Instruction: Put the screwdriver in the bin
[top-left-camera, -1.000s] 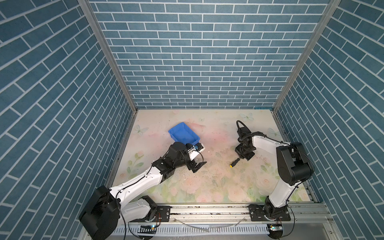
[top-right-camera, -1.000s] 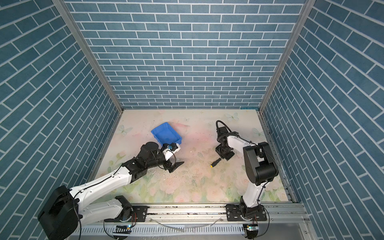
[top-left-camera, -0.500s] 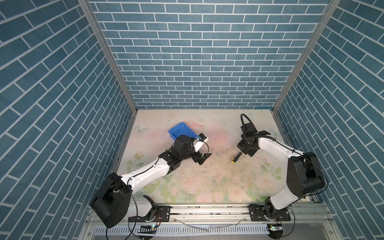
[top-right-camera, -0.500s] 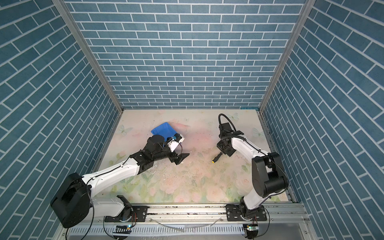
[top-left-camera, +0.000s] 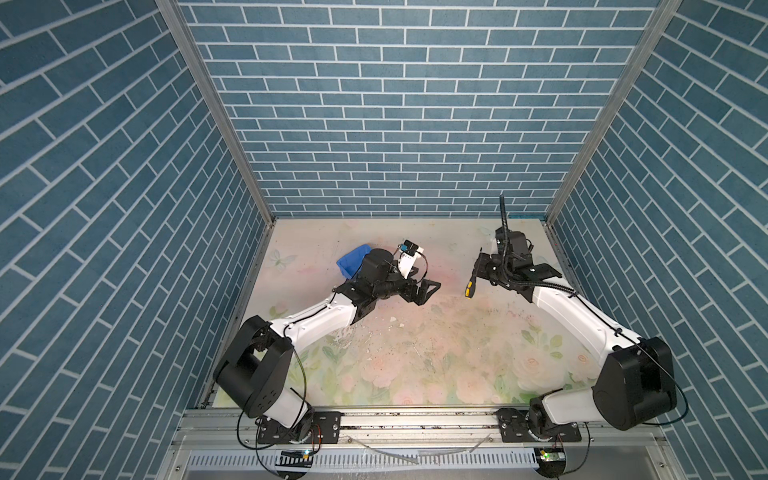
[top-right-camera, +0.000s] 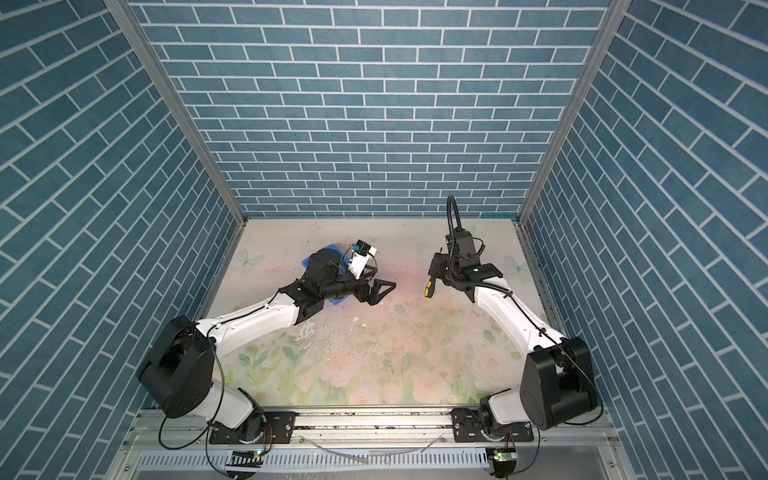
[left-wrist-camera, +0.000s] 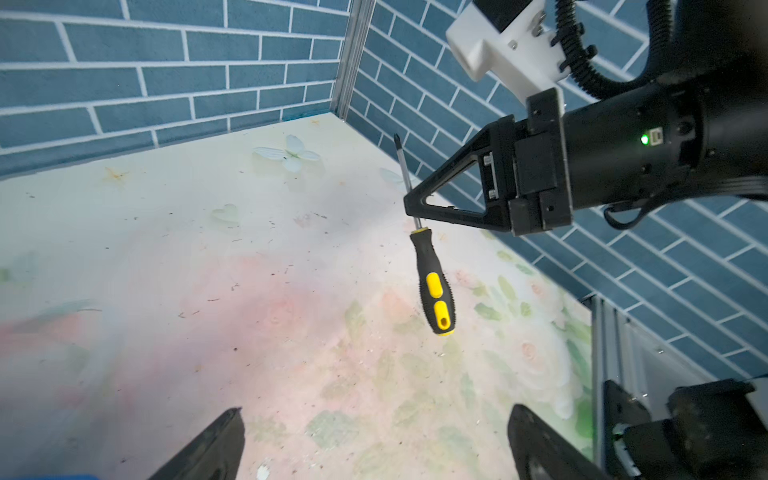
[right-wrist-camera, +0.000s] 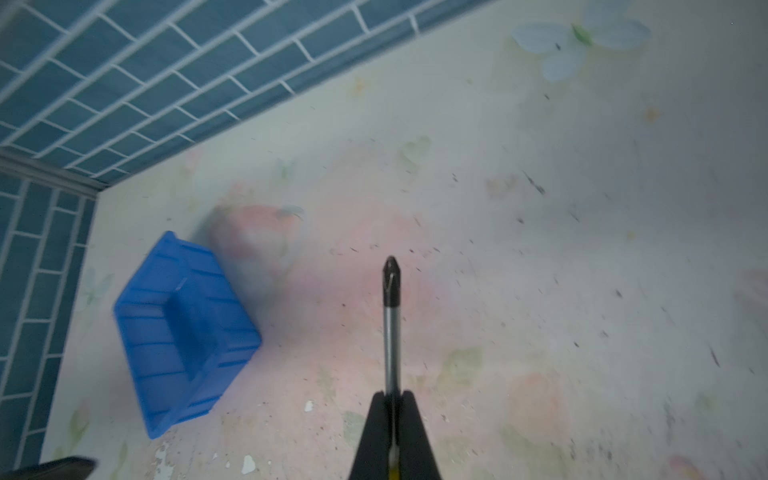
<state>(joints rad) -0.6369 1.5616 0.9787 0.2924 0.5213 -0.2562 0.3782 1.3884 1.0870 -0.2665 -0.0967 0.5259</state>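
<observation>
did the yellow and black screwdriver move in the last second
Yes. The yellow-and-black-handled screwdriver, pinched in the right claw, has shifted up the view toward the blue brick back wall.

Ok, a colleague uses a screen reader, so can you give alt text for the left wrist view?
The right gripper holds the screwdriver by its thin shaft above the floral table, yellow-and-black handle hanging down. The left gripper is open in the foreground; blue brick walls stand behind.

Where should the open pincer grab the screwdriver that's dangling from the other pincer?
Probably the fat yellow-and-black handle of the screwdriver. It hangs free below the right pincer, which pinches the thin shaft. The open left pincer could come in level from its side, fingers across the handle.
</observation>
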